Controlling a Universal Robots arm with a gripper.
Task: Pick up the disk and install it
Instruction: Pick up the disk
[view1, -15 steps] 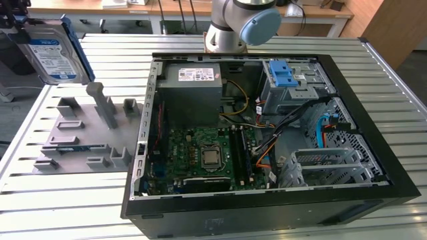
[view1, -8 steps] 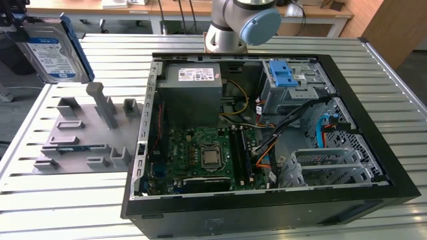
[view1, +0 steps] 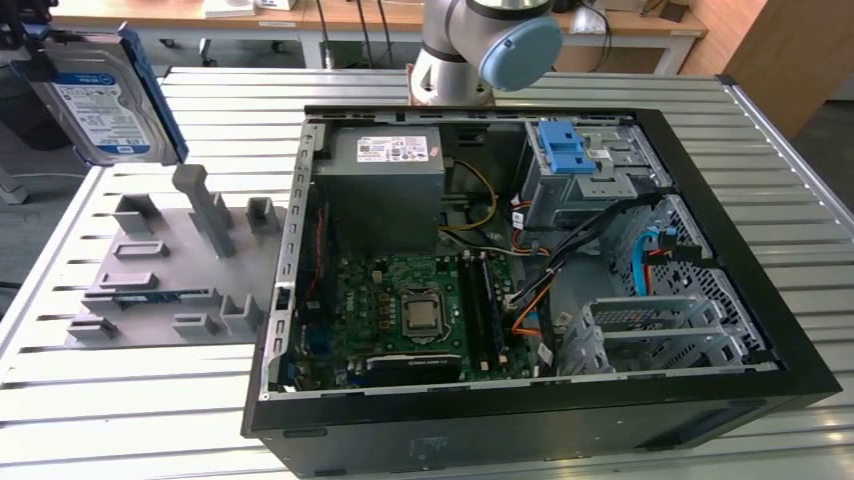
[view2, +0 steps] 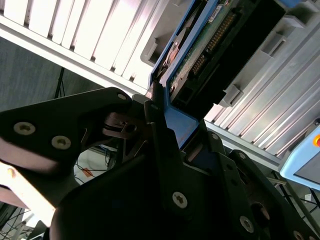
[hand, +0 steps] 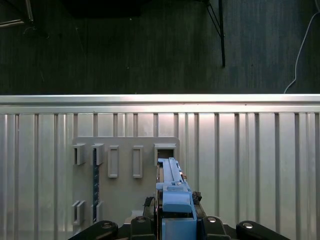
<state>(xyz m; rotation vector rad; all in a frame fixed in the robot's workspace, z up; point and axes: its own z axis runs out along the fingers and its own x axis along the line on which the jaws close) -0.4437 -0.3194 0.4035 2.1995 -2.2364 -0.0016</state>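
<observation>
Your gripper (hand: 175, 220) is clamped on the blue carrier edge of the disk (view1: 104, 100), jaws closed against its two faces. The disk is held upright in the air at the exterior view's left, raised above the grey fixture block (view1: 160, 270), and in both wrist views it extends straight out from between the jaws. The open computer case (view1: 747, 200) rests on the slatted table (view1: 80, 420), well apart toward the exterior view's right.

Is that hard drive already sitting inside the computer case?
No, in the exterior view the disk is up in the air over the grey fixture block, outside the open computer case.
</observation>
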